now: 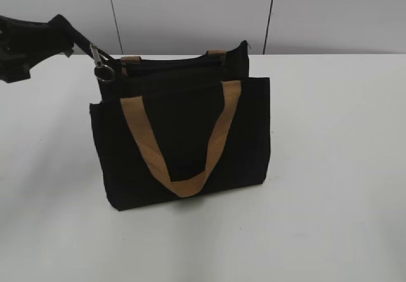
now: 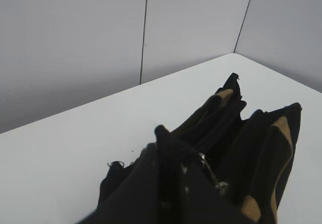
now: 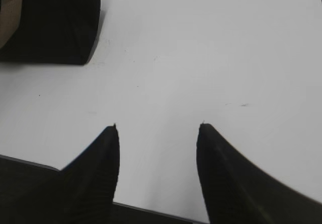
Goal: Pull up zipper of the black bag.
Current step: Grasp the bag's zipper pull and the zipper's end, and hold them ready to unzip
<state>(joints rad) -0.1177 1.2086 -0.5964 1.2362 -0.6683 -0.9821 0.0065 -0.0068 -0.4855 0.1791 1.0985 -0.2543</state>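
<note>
The black bag (image 1: 181, 139) stands upright on the white table, one tan handle hanging down its front. The silver-grey zipper pull (image 1: 100, 61) hangs at the top left corner of the bag, at the left end of the zip line. My left gripper (image 1: 81, 40) reaches in from the upper left and is shut at that corner. In the left wrist view its dark fingers (image 2: 168, 148) are closed, with the zipper pull (image 2: 210, 172) against their right side and the bag (image 2: 251, 148) beyond. My right gripper (image 3: 157, 128) is open and empty over bare table; it is out of the exterior view.
The white table (image 1: 330, 168) extends around the bag. A grey panelled wall (image 1: 190, 9) stands close behind it. In the right wrist view a corner of the bag (image 3: 50, 22) sits at the upper left, and the table's edge runs just below the fingers.
</note>
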